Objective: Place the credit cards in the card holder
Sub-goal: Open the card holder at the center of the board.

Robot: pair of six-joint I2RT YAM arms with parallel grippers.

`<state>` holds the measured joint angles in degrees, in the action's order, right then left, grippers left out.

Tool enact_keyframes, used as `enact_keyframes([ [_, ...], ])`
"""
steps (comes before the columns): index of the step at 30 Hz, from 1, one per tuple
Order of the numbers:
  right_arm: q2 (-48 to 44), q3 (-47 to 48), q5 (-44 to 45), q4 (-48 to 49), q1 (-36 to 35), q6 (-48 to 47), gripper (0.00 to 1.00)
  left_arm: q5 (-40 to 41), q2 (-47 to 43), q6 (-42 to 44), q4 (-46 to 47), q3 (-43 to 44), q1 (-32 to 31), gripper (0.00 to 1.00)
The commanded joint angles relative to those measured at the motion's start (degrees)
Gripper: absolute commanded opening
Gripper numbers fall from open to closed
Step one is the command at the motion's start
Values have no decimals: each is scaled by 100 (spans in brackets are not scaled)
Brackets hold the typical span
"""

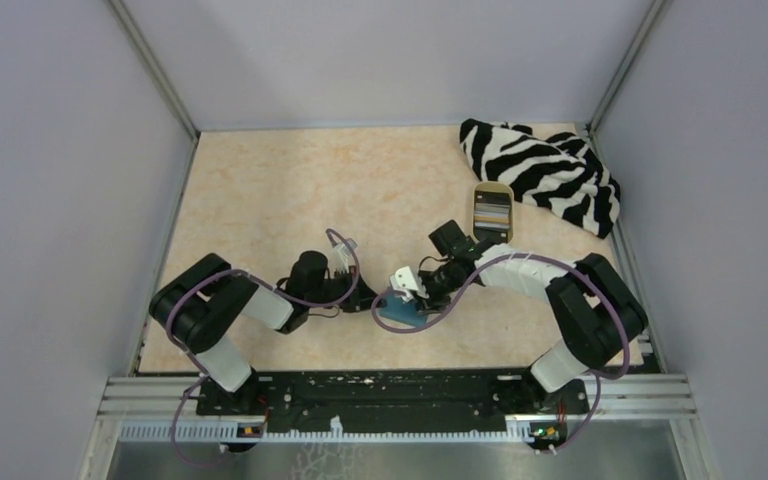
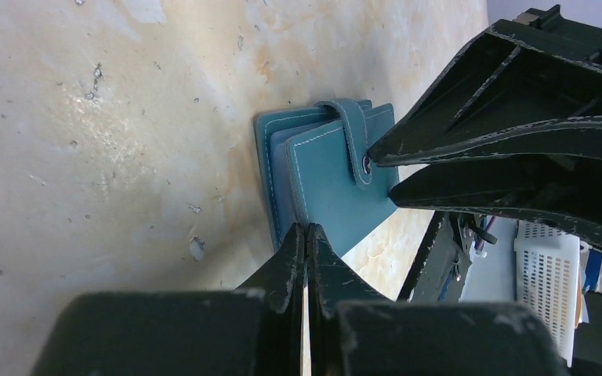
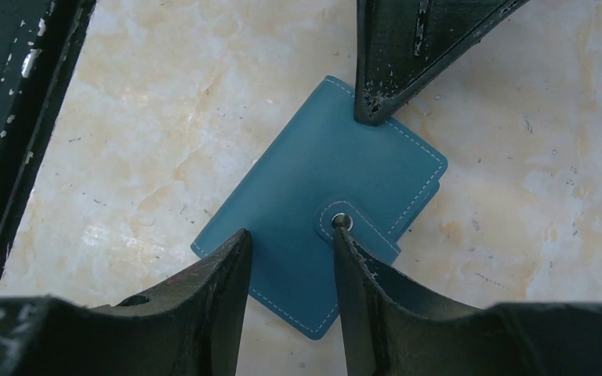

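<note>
Progress: nothing loaded yet, by my reading. The card holder (image 3: 321, 211) lies shut on the table (image 1: 290, 190), between the two arms, its strap (image 3: 360, 227) fastened at the snap (image 3: 342, 222). The cards (image 1: 491, 212) sit in the tray (image 1: 492, 185), well apart from it, beside the striped cloth (image 1: 545, 170). Opening the holder and moving the cards are both left.

Left claw (image 2: 306, 235): tips pressed together, touching the holder's edge, likely pinning it.

Right claw (image 3: 290, 239): half spread over the cover, one tip at the snap, nothing pinched.

Holder: teal, leather-like, pale stitching, rounded corners, layered like a booklet. Table: mottled cream, scuffed. Tray: tan, oval.
</note>
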<state>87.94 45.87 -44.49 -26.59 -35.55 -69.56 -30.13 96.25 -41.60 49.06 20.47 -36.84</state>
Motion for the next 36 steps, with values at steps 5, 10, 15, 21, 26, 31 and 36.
enact_keyframes([
  [5,28,156,620,833,-312,746,43,26,61,-216,655,-155,-146,0],
  [10,13,142,655,882,-350,813,43,19,65,-191,675,-149,-189,0],
  [15,234,252,918,741,-513,771,42,20,73,-173,742,-163,-211,0],
  [21,393,406,1439,554,-567,718,35,63,18,-165,773,-235,-214,0],
  [26,397,544,1709,356,-560,704,22,87,17,-147,780,-245,-213,0],
  [31,392,659,1738,265,-567,814,7,115,26,-142,794,-254,-213,0],
  [36,259,757,1616,352,-491,1257,0,137,26,-138,815,-271,-219,0],
])
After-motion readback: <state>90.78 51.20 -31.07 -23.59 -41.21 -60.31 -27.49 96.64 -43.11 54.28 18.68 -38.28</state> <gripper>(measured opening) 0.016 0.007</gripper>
